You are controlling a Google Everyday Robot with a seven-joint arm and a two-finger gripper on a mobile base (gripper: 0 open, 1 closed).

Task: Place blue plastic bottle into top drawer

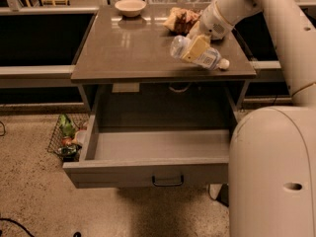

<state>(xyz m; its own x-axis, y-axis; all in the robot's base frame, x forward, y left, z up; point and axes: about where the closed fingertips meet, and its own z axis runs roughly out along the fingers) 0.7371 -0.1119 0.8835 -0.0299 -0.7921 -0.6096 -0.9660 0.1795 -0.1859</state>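
Gripper (196, 47) is over the right part of the table (133, 48), not far from the front right corner, and it is clamped on the blue plastic bottle (210, 58). One yellowish finger (194, 49) lies across the middle of the bottle. The bottle is held on a slant, with its white cap (224, 63) lower and pointing to the front right corner and its bottom end higher and more to the left. I cannot tell if the cap touches the table surface or is just above it.

Nearest to the camera, on the right, the big cream body of the robot (271, 172) covers the right end of the drawer. The top drawer (158, 144) is pulled out from under the front edge of the table. Its grey inside is plain, and a small dark handle (168, 181) sits in the centre of its front. The bottle is not in the drawer; it is above the table top, behind the drawer and to the right. On the floor, beside the left side of the drawer, stands a wire basket (66, 135) with some green things inside.

Further back, the arm (276, 28) comes down from the upper right, across the right edge of the table, to the gripper. Just behind the gripper, near the back edge, lies a crinkled snack bag (180, 19). Close to the back left corner stands a pale bowl (130, 6), well apart from the bottle.
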